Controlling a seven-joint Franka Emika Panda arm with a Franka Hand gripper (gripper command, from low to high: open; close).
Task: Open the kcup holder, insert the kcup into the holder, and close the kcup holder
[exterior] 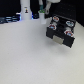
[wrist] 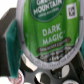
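Observation:
The kcup (wrist: 46, 30) fills the wrist view, its green lid reading "Dark Magic", with its white rim showing. It sits between my fingers, and one green finger pad (wrist: 11, 47) shows beside it. In the exterior view my gripper (exterior: 44, 10) hangs near the top, up and to the exterior view's left of the kcup holder, with a speck of green at its tip. The kcup holder (exterior: 60, 31) is a black box on the white table, with round pod slots showing on top and a light handle mark on its front. Part of its black body (wrist: 55, 72) shows behind the cup.
A tall white bottle-like post (exterior: 25, 10) stands at the back, to the exterior view's left of the gripper. Dark clutter (exterior: 7, 20) lies along the back left edge. The white table (exterior: 25, 55) spreads in front of the holder.

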